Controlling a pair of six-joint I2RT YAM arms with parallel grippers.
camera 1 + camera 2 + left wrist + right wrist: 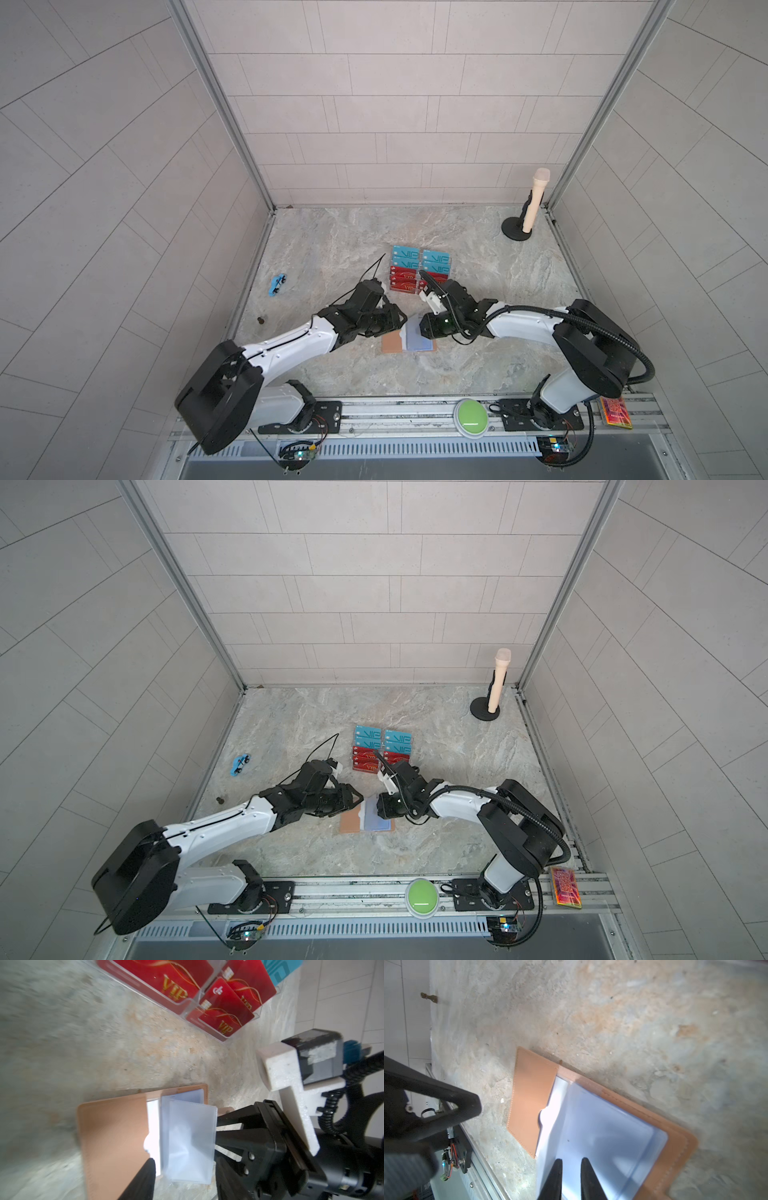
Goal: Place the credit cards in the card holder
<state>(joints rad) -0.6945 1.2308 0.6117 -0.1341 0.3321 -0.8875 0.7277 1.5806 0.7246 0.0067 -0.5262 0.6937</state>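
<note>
The card holder [390,344] [349,824] lies open on the stone table, its tan cover [112,1136] [529,1095] flat and its pale-blue pocket leaves [187,1136] lifted. My right gripper [420,328] [571,1159] reaches from the right and pinches the leaves' free edge between narrowly spaced fingers. My left gripper [402,322] [186,1160] hovers at the holder's left side, open and holding nothing. Red credit cards [403,283] [226,1014] and teal credit cards [435,257] [280,970] stand in rows just behind both grippers.
The cards sit in a clear acrylic tiered stand [187,1004]. A microphone on a round base [535,199] is at the back right. A blue toy [277,285] and a small brown piece [261,320] lie left. A green button [471,417] and an orange patterned slab [616,411] sit on the front rail.
</note>
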